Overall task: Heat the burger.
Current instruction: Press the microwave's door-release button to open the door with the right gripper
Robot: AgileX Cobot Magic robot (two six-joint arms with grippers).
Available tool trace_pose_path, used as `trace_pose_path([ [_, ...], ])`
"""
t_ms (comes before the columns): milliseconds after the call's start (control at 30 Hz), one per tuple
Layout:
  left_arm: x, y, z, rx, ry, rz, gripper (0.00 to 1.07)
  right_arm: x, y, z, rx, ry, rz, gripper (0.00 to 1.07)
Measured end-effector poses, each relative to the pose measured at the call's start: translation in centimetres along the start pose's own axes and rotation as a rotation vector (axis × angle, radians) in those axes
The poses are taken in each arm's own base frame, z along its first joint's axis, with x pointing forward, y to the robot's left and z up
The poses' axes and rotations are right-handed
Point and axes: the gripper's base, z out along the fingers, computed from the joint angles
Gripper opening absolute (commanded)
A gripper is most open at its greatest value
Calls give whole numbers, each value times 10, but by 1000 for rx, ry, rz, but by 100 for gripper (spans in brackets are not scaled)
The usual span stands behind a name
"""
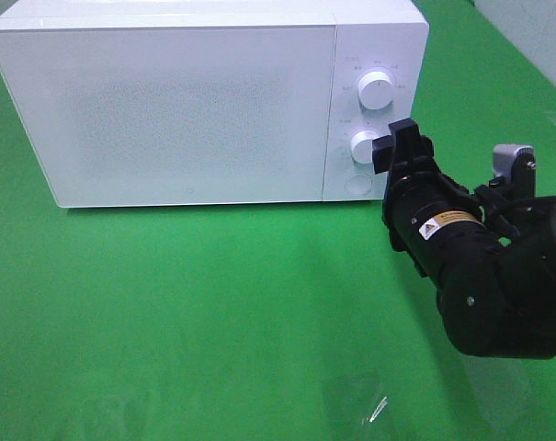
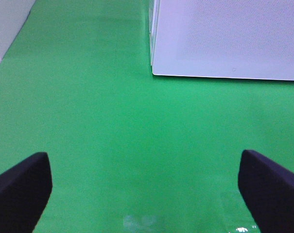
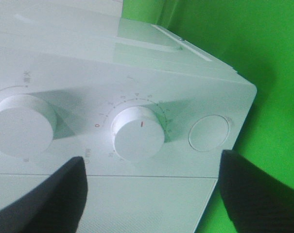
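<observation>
Right wrist view: your right gripper [image 3: 150,167], jaws apart, has the timer knob [image 3: 138,133] straight ahead between them; no burger visible.

The control panel [image 3: 88,160] of a white microwave [image 3: 137,63] fills most of the view, and near its middle sits a round dial [image 3: 137,133] with a red mark and numbers printed around it. Just beside the dial on one side is a second dial [image 3: 20,126], also red-marked; on the other side, toward the panel's corner, is a flat round button [image 3: 209,132], with green tabletop [image 3: 273,73] beyond. The right gripper [image 3: 151,160] has its two dark fingers [image 3: 54,199] spread wide, one to each side of the dial, which shows in the gap between them.
</observation>
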Motion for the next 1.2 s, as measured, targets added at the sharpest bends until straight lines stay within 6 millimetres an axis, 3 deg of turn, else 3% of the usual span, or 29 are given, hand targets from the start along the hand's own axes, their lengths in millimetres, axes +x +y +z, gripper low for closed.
trace_pose_path([
  [400, 0, 0, 0, 0, 0, 0, 98, -15, 34, -25, -22, 93, -362, 72],
  [467, 0, 0, 0, 0, 0, 0, 98, -17, 41, -29, -19, 119, -444, 72],
  [533, 0, 0, 0, 0, 0, 0, 98, -19, 51, -37, -13, 186, -632, 72],
  [700, 0, 0, 0, 0, 0, 0, 98, -20, 55, -43, -7, 246, -762, 72],
  [767, 0, 0, 0, 0, 0, 0, 98, -22, 61, -52, -13, 320, -907, 72],
  [1000, 0, 0, 0, 0, 0, 0, 98, -33, 64, -59, 0, 401, -1030, 72],
  [1200, 0, 0, 0, 0, 0, 0, 98, -54, 80, -78, -24, 535, -1139, 72],
])
